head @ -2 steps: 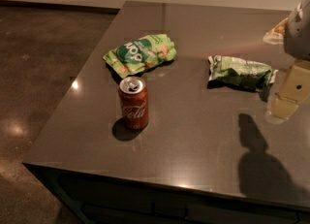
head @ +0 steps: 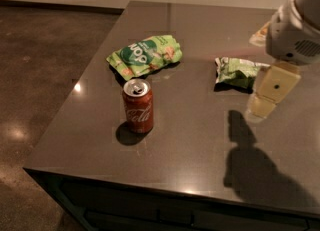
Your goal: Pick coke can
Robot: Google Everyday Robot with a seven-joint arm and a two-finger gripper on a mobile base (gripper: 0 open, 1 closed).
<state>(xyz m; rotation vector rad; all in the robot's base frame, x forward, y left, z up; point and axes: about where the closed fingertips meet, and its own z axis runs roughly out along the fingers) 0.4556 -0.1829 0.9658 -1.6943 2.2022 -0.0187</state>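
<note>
The coke can (head: 138, 106) is red with white script and a silver top. It stands upright on the dark grey table (head: 190, 145), left of the middle and towards the front. My gripper (head: 261, 106) hangs above the table at the right, well to the right of the can and apart from it. It holds nothing that I can see. Its shadow falls on the table at the front right.
A green snack bag (head: 147, 56) lies just behind the can. A second, crumpled green bag (head: 236, 71) lies next to the gripper, on its left. A pale finger of my gripper hangs at the right. The table's left and front edges drop to the floor.
My gripper has moved to the left, towards the middle of the table. The can and the bags have not moved.
</note>
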